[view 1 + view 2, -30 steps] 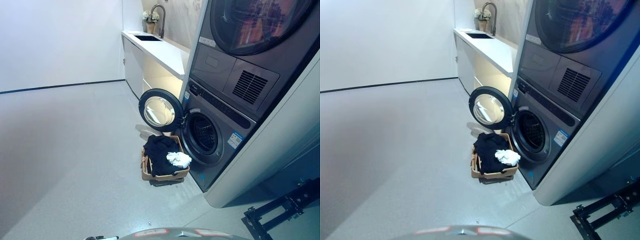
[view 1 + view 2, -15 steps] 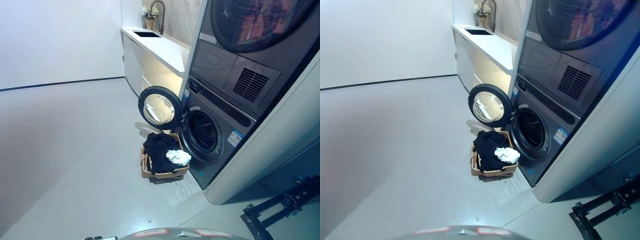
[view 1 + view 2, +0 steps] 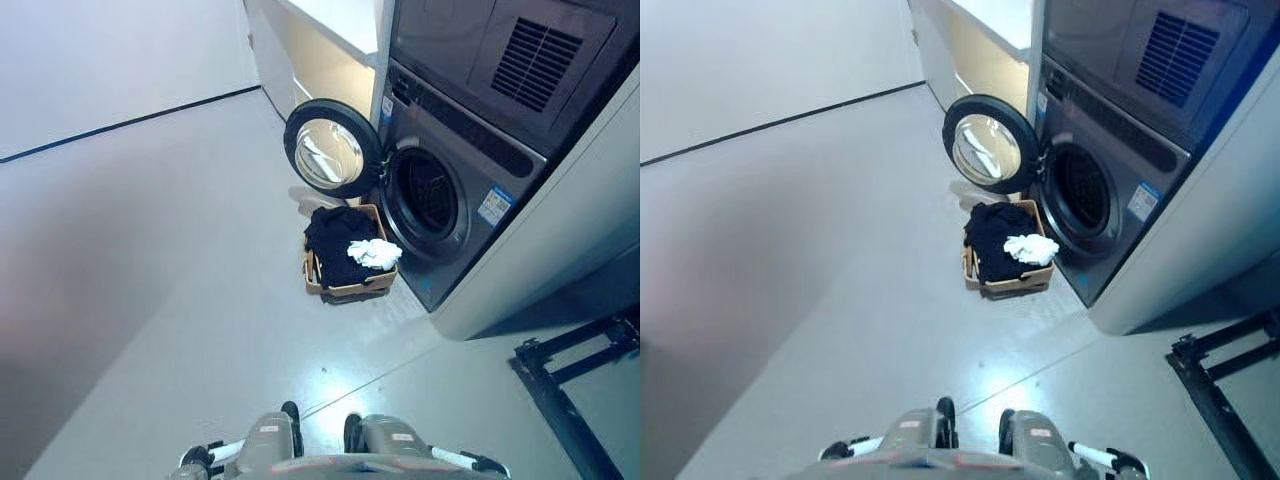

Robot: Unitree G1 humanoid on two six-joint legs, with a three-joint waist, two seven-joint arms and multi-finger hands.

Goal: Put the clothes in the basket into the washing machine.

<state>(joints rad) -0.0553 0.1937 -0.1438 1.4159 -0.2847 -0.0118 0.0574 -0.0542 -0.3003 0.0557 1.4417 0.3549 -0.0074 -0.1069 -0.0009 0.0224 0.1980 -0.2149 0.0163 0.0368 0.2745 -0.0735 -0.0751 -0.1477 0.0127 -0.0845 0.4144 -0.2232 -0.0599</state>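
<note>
A brown basket stands on the grey floor right in front of the washing machine. It is piled with black clothes, and a small white garment lies on top at the machine's side. The round door is swung open to the left and the dark drum opening faces the basket. My left hand and right hand barely show at the bottom edge, far from the basket. Neither hand touches anything.
A second machine is stacked above the washer. A white counter with cabinets runs behind the open door. A black metal frame lies on the floor at the lower right. Open floor stretches between me and the basket.
The whole view has tipped downward and shifted, so the camera moved. The basket, clothes and door stand where they were.
</note>
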